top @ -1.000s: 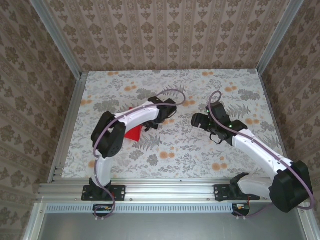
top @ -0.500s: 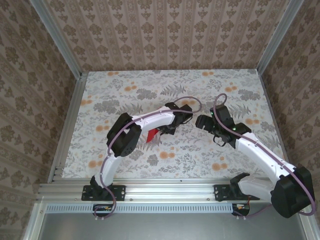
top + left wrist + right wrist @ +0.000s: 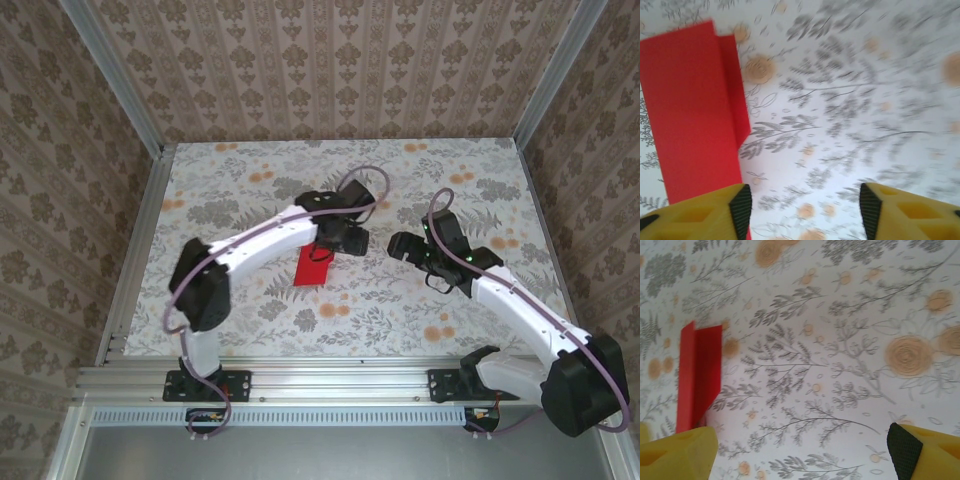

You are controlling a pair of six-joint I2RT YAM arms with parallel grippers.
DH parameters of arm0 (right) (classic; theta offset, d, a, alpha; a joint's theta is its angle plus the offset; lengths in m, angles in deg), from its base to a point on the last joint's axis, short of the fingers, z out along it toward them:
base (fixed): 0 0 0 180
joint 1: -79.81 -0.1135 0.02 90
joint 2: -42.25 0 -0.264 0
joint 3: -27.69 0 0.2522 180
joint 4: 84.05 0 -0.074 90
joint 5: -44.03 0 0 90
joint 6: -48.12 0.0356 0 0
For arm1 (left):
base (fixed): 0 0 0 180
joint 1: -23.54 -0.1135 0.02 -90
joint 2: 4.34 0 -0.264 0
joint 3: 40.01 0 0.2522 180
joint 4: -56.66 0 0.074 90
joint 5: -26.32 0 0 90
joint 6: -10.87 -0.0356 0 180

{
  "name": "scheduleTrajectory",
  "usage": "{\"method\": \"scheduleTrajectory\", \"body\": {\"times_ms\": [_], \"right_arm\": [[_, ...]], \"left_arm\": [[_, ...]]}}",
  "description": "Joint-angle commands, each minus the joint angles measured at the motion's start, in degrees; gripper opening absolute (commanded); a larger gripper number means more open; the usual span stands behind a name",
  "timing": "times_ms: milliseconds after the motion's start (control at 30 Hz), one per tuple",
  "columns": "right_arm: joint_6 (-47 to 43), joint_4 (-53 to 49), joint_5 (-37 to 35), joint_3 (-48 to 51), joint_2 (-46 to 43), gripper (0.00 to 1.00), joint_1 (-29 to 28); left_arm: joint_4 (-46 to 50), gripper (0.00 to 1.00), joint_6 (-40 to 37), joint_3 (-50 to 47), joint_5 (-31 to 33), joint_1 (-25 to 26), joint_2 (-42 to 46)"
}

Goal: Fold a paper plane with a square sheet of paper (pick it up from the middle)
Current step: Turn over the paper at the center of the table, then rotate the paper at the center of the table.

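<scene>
Resting place of paper: I found the thin, bright red paper sheet, folded into a narrow strip, lying flat on the floral-printed tabletop near the middle, a little left of centre.
Paper form: from the left wrist camera, the paper sheet showed a broad upper layer. A narrower layer projected along its right side and ended in a slanted edge. From the right wrist camera, the paper sheet showed a crease running lengthwise near its left edge.
Left gripper: the left gripper hung over the strip's far end in the overhead view. Its yellow fingers stood wide apart with nothing between them, so I recorded it as released and empty. One finger overlapped the strip's near end in its own view, and I could not tell whether they touched.
Right gripper: the right gripper sat to the right of the paper and apart from it. Its yellow fingers were spread wide over bare tabletop, released and empty.
Gripper spacing: the two grippers faced each other across a clear gap.
Picture quality: the left wrist view was blurred, so I noted no fine detail there.
</scene>
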Motion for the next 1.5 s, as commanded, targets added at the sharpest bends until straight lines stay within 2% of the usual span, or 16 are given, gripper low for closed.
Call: {"method": "scheduleTrajectory", "body": {"times_ms": [0,100,267,433,733,967,1267,1467], "right_arm": [[0.2,4.6,9.1,0.3,3.1,0.91,-0.3],[1.4,7.3,12.0,-0.8,7.3,0.92,-3.2],[3.6,10.5,12.9,-3.6,14.5,0.92,-9.4],[5.1,12.1,13.5,-5.9,20.1,0.92,-12.7],[6.2,12.6,14.0,-7.6,23.3,0.91,-14.0],[6.2,12.2,14.1,-7.9,24.0,0.91,-14.0],[6.4,11.7,13.7,-7.5,23.8,0.90,-14.0],[7.0,12.1,13.6,-6.7,23.6,0.90,-14.0]], "left_arm": [[-5.1,0.67,2.0,-6.6,-6.4,-3.7,5.9],[-8.6,0.71,4.8,-14.7,-7.6,-8.3,10.8],[-14.7,0.71,8.5,-27.8,-12.2,-15.8,14.6],[-17.9,0.69,10.2,-34.3,-13.5,-18.4,13.8],[-18.9,0.66,10.6,-36.0,-14.3,-17.4,8.5],[-18.4,0.59,10.8,-35.4,-15.0,-15.8,5.9],[-18.4,0.56,11.8,-35.3,-15.4,-12.9,5.7],[-21.2,0.46,12.3,-35.7,-19.0,-11.3,7.7]]}}
